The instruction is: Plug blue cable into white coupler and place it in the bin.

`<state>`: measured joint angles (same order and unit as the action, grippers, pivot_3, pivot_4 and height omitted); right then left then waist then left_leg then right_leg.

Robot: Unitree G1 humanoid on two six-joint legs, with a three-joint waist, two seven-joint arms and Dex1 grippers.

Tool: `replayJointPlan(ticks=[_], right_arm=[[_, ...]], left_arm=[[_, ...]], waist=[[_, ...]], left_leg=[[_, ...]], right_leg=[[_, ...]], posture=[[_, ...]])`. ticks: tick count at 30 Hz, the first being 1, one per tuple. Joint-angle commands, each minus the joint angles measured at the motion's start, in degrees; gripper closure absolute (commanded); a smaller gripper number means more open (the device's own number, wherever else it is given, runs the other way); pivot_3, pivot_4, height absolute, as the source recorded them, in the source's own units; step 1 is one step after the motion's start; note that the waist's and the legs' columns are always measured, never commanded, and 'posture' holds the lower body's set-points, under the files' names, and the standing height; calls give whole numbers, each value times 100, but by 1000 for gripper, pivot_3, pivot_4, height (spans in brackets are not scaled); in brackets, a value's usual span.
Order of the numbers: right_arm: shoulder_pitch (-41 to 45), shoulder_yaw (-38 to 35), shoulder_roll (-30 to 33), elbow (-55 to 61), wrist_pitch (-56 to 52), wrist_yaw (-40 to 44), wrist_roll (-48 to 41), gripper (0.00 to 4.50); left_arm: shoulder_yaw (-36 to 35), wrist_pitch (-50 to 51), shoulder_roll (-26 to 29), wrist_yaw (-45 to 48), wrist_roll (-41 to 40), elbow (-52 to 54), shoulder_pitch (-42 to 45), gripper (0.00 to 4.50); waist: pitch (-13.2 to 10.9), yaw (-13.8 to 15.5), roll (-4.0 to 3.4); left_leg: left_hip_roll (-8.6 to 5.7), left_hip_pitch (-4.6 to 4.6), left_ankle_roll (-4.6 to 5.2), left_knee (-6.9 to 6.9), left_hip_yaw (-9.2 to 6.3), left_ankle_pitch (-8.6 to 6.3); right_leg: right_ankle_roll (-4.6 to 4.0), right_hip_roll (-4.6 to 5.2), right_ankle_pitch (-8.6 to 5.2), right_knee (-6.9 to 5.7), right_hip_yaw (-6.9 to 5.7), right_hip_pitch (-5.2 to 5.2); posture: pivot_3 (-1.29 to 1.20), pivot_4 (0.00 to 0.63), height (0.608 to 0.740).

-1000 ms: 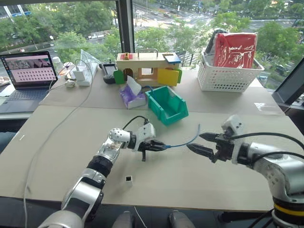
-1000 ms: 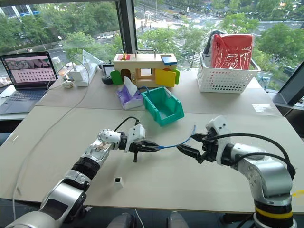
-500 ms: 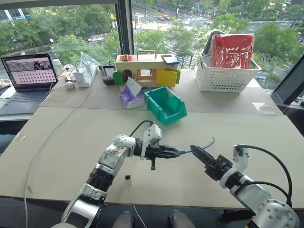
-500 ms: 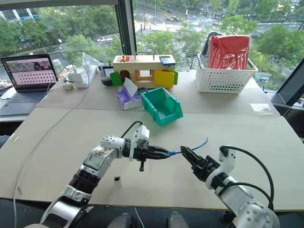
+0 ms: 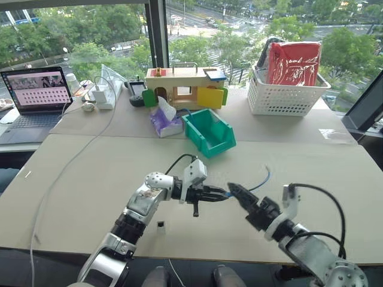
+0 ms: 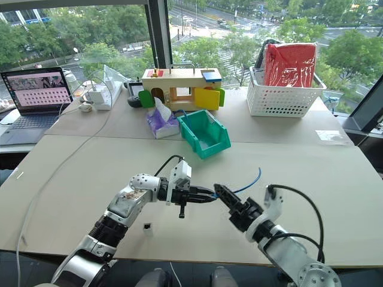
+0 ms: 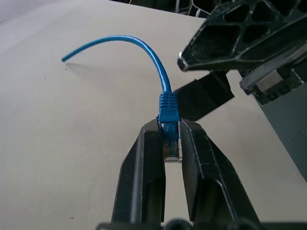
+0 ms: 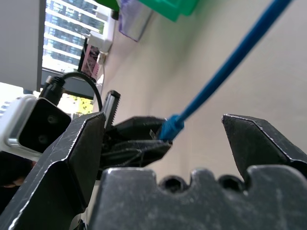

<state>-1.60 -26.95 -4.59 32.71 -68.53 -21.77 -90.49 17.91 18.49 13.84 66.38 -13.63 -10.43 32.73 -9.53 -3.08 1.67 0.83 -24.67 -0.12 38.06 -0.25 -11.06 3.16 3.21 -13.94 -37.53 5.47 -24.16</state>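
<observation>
Left fingers (image 7: 171, 143) pinch the cable (image 7: 163, 86) by its plug above the table (image 5: 90, 173). Right fingers (image 8: 163, 139), spread wide, straddle the cord: close just behind the boot, squarely. Coupler (image 5: 161, 225) waits below; bin (image 5: 209, 133) beyond.

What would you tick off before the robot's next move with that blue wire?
1. Left gripper shut on the blue cable at its plug: ok.
2. Right gripper open, jaws either side of the cable: ok.
3. Cable's far end free above the table: ok.
4. White coupler picked up: not ok, it sits on the table near the left arm.
5. Cable plugged into the coupler: not ok.
6. Bin open and reachable: ok, as far as I can judge.
</observation>
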Motion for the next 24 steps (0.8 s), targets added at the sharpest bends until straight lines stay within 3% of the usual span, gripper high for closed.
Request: replayJointPlan(ticks=[1,18,24], right_arm=[[-96,598,214,73,732,-339,-710,0],[-469,1644,1534,274,2569,-404,-1220,0],[-527,1857,1772,362,2905,-335,-1249,1763]], left_arm=[[-13,-216,-75,-82,-13,125,78,4431],[80,-325,-4,-71,36,99,68,4431],[94,-397,3,-65,62,30,112,4431]], waist=[[0,-3,0],[0,46,0],[0,51,0]], left_leg=[[1,1,0,0,-2,0],[4,-4,1,-2,1,0],[4,-7,1,-2,1,0]], right_leg=[[2,-1,-1,2,-1,1],[6,-3,-1,35,-1,7],[6,-3,0,39,-1,7]], posture=[[0,150,715],[0,150,715],[0,150,715]])
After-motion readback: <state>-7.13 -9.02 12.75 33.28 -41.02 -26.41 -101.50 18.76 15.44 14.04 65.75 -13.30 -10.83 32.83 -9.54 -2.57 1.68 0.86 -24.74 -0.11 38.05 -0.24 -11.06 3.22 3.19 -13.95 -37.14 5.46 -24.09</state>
